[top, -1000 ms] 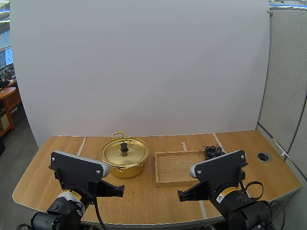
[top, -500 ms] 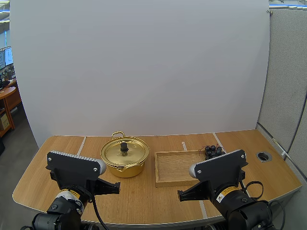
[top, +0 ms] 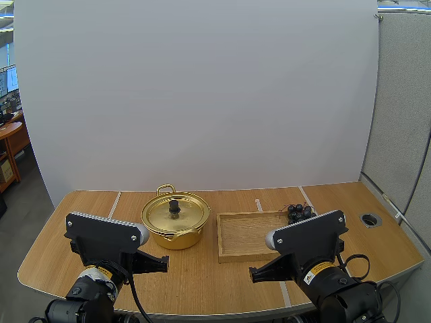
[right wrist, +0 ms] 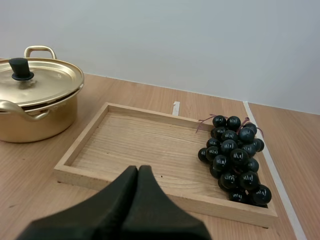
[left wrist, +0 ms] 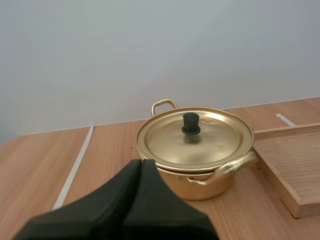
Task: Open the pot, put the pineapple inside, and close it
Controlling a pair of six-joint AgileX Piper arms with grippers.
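A golden pot (top: pixel 175 221) with its lid on and a black knob (top: pixel 174 206) stands at the table's middle left. To its right lies a wooden tray (top: pixel 246 237) with a bunch of dark grapes (top: pixel 299 212) along its right side. No pineapple is in sight. My left gripper (left wrist: pixel 141 162) is shut, one dark wedge pointing at the pot (left wrist: pixel 195 150) from a short way in front. My right gripper (right wrist: pixel 137 170) is shut too, just before the tray's near rim (right wrist: pixel 150 187), with the grapes (right wrist: pixel 232 157) beyond it. Both grippers (top: pixel 163 263) (top: pixel 253 274) hang near the table's front.
White tape lines (top: pixel 114 204) run across the wooden table. A round cable hole (top: pixel 370 219) sits near the right edge. The pot's two loop handles point to the back (top: pixel 166 189) and the front (top: pixel 183 233). Bare table lies left of the pot and in front of both objects.
My left arm has shifted slightly to the left and back from the pot, then stopped. The right arm, pot, tray and grapes have stayed put.
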